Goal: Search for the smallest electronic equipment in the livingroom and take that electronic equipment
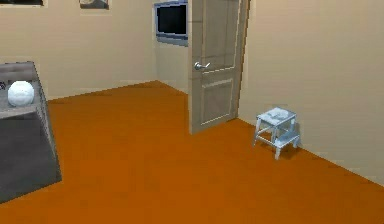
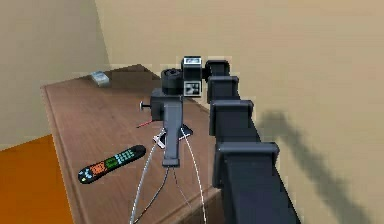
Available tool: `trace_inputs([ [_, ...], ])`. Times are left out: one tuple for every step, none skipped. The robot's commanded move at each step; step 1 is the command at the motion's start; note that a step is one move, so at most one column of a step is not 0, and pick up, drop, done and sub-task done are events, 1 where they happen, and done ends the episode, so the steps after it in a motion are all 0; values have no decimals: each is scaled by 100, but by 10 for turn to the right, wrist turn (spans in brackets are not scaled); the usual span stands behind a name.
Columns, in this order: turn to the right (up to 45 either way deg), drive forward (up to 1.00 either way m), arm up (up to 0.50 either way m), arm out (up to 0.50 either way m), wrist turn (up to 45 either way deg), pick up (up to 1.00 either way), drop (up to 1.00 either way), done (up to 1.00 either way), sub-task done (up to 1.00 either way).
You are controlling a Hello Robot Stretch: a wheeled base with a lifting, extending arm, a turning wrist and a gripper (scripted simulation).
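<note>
arm (image 2: pixel 245 165): extended over the desk (image 2: pixel 75 110), to arm side view's right of the gripper.
gripper (image 2: pixel 170 205): whether anything is held cannot be told.
remote (image 2: pixel 112 163): laid on desk, toward arm side view's left of gripper, long axis pointed at it.

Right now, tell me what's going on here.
The Stretch's arm reaches out over a brown wooden table, with the gripper over the tabletop. A black remote control with coloured buttons lies on the table beside it, and a small grey thing sits at the far corner. Something small lies at the gripper, so I cannot tell whether it holds anything. Ahead are an orange floor, a door ajar and a step stool.
</note>
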Motion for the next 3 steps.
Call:
trace_inputs([
  [0,0,0,0,450,0,0,0,0],
  [0,0,0,0,450,0,0,0,0],
  [0,0,0,0,450,0,0,0,0],
])
